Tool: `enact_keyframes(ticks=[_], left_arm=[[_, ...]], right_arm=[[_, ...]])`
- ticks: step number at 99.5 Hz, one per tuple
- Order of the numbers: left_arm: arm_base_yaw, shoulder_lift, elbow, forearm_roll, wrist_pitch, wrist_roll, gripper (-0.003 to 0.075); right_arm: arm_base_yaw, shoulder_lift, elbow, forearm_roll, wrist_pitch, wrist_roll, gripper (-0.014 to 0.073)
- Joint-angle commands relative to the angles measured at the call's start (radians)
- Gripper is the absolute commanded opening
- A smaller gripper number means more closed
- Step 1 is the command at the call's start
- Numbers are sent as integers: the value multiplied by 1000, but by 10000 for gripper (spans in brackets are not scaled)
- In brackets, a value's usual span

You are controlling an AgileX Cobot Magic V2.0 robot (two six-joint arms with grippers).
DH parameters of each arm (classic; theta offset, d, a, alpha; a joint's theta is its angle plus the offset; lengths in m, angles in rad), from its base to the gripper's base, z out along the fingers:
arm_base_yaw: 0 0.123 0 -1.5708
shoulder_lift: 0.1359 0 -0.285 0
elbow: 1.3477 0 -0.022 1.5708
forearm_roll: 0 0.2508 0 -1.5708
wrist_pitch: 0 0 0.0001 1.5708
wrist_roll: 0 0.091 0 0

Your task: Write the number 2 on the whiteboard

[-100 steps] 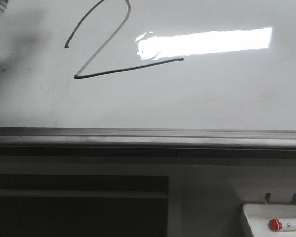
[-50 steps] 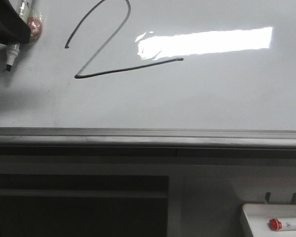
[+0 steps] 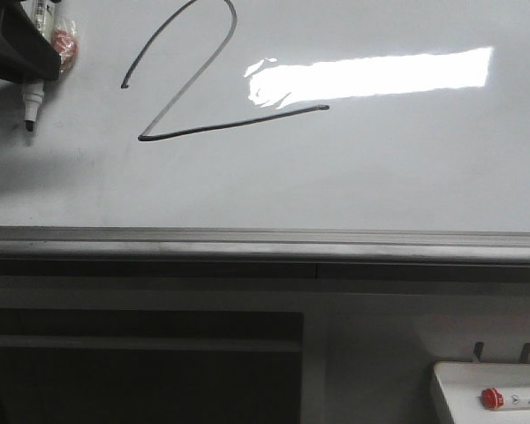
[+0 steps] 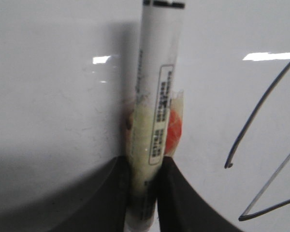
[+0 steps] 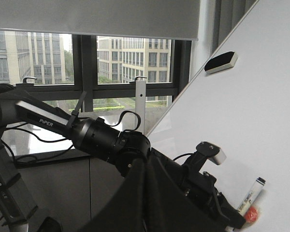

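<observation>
The number 2 (image 3: 238, 123) stands in thin black line on the glossy whiteboard (image 3: 380, 168), left of a bright rectangular reflection. My left gripper (image 3: 41, 62) is at the board's upper left, shut on a white marker (image 3: 31, 102) whose dark tip points down, well left of the 2 and apart from its line. In the left wrist view the black fingers (image 4: 176, 193) clamp the marker (image 4: 154, 125), with part of the 2 (image 4: 252, 116) beside it. My right gripper (image 5: 145, 193) is away from the board, its black jaws closed together and empty.
A grey metal rail (image 3: 265, 243) runs along the board's bottom. A small white tray (image 3: 450, 384) at the lower right holds a red-capped marker (image 3: 503, 399). A board eraser (image 5: 221, 63) sticks high on the board. The left arm (image 5: 111, 140) reaches across toward the board.
My left gripper has come down into view at the upper left with the marker, whose tip has moved lower and slightly right. The 2 is unchanged.
</observation>
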Motion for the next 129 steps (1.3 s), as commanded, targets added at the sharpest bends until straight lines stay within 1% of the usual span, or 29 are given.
enact_keyframes(ticks=[1, 36, 41, 46, 58, 65, 68, 92, 102, 108, 114, 129], left_arm=[[25, 20, -22, 6, -54, -10, -20], [25, 20, -22, 6, -56, -10, -11], [25, 20, -22, 6, -56, -10, 20], [25, 20, -22, 6, -56, -10, 75], [25, 20, -22, 6, -56, -10, 258], [25, 20, -22, 6, -56, -10, 329], [25, 20, -22, 6, -56, -10, 342], [25, 20, -22, 6, -56, -10, 351], [25, 20, -22, 6, -56, -10, 387], [25, 10, -22, 6, -56, -10, 433], [25, -7, -22, 6, -56, -10, 463], [25, -85, -22, 8, -58, -10, 475]], right_arm=[[-5, -5, -13, 11, -42, -7, -68], [-5, -5, 7, 13, -46, -7, -68], [-5, -5, 7, 13, -46, -7, -68], [-5, -5, 7, 13, -46, -7, -68], [-5, -5, 8, 15, -46, -7, -68], [-5, -5, 8, 15, -46, -7, -69], [-5, -5, 8, 15, -46, -7, -69], [-5, -5, 8, 15, -49, -7, -69], [-5, -5, 8, 16, -49, -7, -69], [-5, -5, 8, 16, -49, -7, -69], [-5, -5, 8, 17, -49, -7, -69], [-5, -5, 8, 24, -49, -7, -69]])
